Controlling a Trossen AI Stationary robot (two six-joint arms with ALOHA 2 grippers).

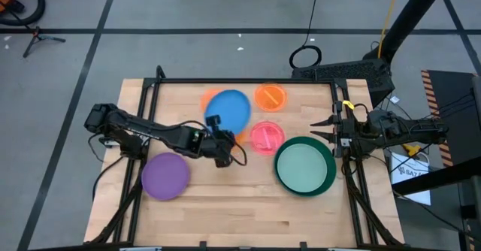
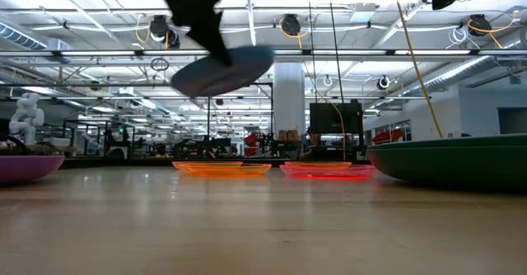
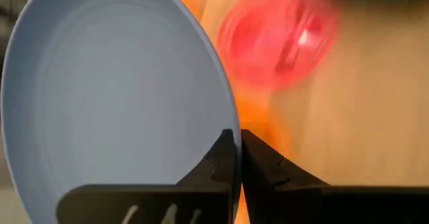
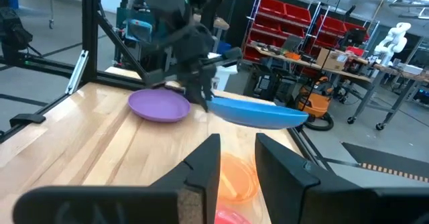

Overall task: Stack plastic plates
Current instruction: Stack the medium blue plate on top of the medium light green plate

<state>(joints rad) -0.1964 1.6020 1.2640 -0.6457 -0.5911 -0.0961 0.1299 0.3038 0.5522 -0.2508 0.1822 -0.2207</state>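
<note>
My left gripper (image 1: 219,136) is shut on the blue plate (image 1: 230,110), which hangs in the air over the table's far middle (image 2: 222,71). An orange plate (image 1: 270,97) lies to its right, and two more orange ones peek out under it. The pink plate (image 1: 266,137) lies in the middle. A pale mint plate (image 1: 302,164) sits inside a dark green one (image 1: 329,177) on the right. The purple plate (image 1: 165,175) lies near left. My right gripper (image 1: 322,128) waits open at the right edge, above the table. My left gripper pinches the blue plate's rim (image 3: 226,127) at its near edge, one finger over the rim's inner face and one behind it. The fingers (image 3: 214,167) come slanting down from the table's left. The plate is lifted clear and slightly tilted (image 2: 222,71).
A black frame rail (image 1: 225,80) runs along the table's far edge, with posts at both sides. Bare wood (image 1: 240,206) stretches along the near half between the purple and green plates. The room beyond shows shelves and machines.
</note>
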